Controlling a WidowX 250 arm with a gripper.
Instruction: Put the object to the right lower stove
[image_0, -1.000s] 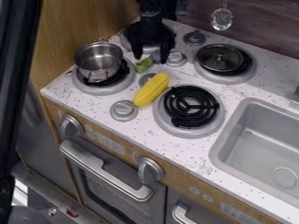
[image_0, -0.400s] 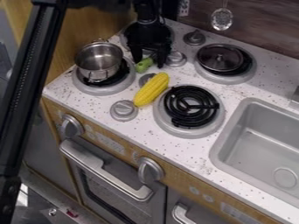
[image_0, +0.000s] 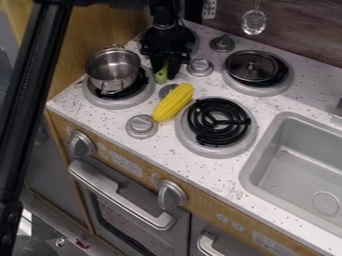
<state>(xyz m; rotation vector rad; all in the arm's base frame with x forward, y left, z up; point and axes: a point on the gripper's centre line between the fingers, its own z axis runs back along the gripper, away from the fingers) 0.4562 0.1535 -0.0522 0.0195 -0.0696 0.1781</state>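
- Two fingers of the claw (image_0: 166, 73) have narrowed, apparently gripping the green-handled utensil (image_0: 161, 74) near the pot (image_0: 112, 68); its handle has swung.
- Yellow corn (image_0: 173, 102) stays beside the lower right burner (image_0: 217, 122); lifting over it seems next.

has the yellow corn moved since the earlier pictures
No, the corn lies just left of the lower right coil burner in the picture, as before.
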